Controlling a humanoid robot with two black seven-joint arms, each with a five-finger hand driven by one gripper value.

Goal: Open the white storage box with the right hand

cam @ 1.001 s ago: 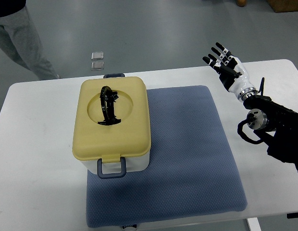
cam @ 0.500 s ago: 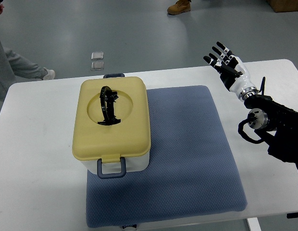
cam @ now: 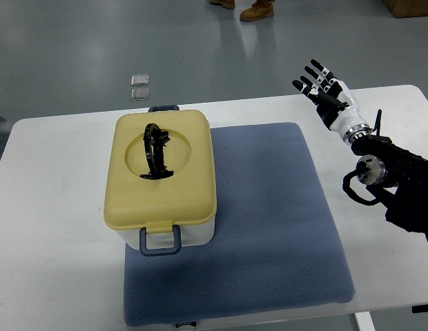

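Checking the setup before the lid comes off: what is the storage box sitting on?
The storage box sits on the left part of a blue mat on the white table, its left side at or just past the mat's edge. The surface directly beneath the box is covered.

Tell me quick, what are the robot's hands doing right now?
Right hand: open, fingers spread, holding nothing, far from the storage box.
Left hand: not in view.
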